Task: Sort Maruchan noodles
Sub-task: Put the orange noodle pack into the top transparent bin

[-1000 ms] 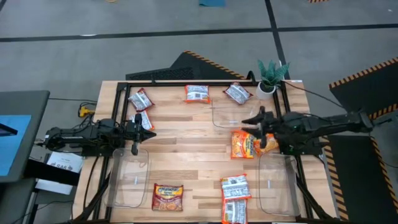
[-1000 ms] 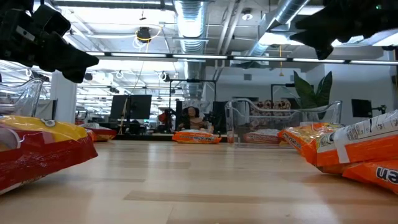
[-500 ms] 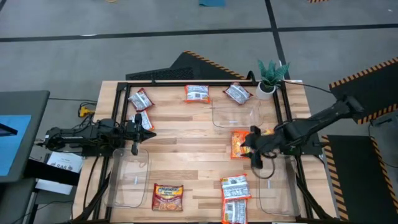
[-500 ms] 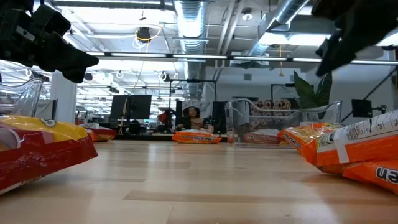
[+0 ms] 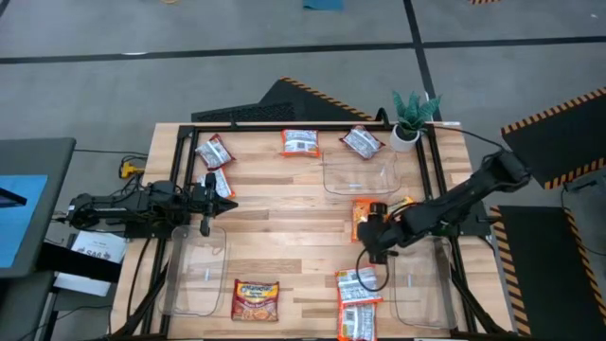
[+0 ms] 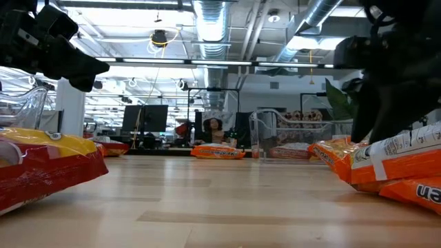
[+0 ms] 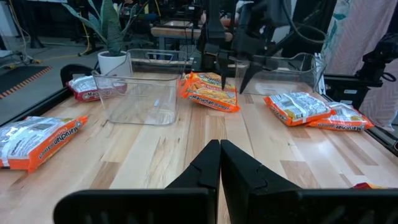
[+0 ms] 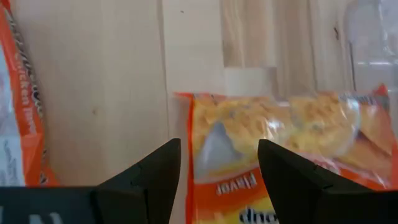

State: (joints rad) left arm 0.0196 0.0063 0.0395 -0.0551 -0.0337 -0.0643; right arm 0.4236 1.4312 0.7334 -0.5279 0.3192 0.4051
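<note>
The orange-yellow plastic Maruchan noodle packet (image 5: 365,217) lies flat on the wooden-plank tabletop (image 5: 284,232), right of centre, its long axis running roughly toward the far edge. It sits just in front of a clear plastic bin (image 5: 358,176), which stands near the small potted green plant (image 5: 410,118). In the right wrist view the packet's corner (image 8: 273,143) shows between the dark fingers, its print reading across the fingers' line.

The right claw (image 5: 372,248) hangs just above the packet's near end with its fingers spread wide, closed on nothing; whether the tips touch the wrapper I cannot tell.

Bare planks lie open to the packet's left across the tabletop's middle. Nearer the front edge sit two white-and-orange packets (image 5: 357,301), close below the claw, and a dark red packet with yellow (image 5: 255,298). Three more white-and-red packets (image 5: 300,142) lie along the far edge.

The left claw (image 5: 227,202) waits at the tabletop's left side, fingers pressed together and empty.
</note>
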